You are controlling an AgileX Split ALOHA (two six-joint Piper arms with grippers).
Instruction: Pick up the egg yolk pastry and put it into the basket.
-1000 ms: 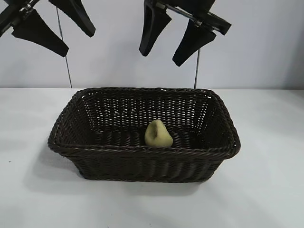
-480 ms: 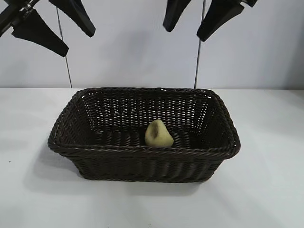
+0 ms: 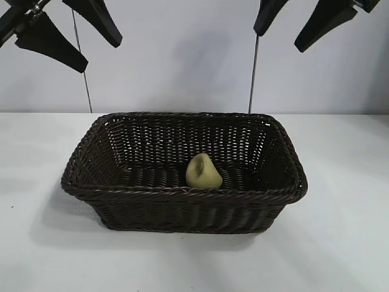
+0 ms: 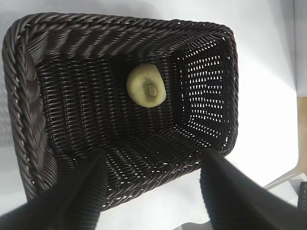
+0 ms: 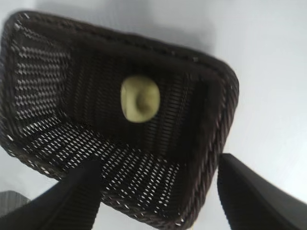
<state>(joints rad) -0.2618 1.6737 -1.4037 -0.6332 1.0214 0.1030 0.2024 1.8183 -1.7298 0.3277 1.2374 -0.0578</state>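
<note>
Seen from the exterior camera: egg yolk pastry (image 3: 203, 172) down inside the basket (image 3: 182, 193), on the woven floor about midway from front to back, a little right of the middle, clear of the walls. Nothing gripping it. Basket set on the white table (image 3: 340, 243), long side toward the camera, braided rim unbroken all round. Left gripper (image 3: 67, 33) high at the upper left, above and behind the basket's left end, fingers spread apart with nothing between them. Right gripper (image 3: 298, 21) high at the upper right, above the basket's right end, fingers likewise apart and bare, partly cut off by the frame edge. From the left wrist camera: pastry (image 4: 146, 86) pale yellow, dimple visible, lying on the basket (image 4: 120, 33) floor, well clear of the two dark fingers (image 4: 79, 194) in the foreground, which stood wide. From the right wrist camera: same pastry (image 5: 139, 98) blurred but plain on the floor of the basket (image 5: 211, 143), both fingers (image 5: 72, 201) separated, empty, far above it. Two thin dark vertical lines on the pale wall (image 3: 182, 55) behind.
</note>
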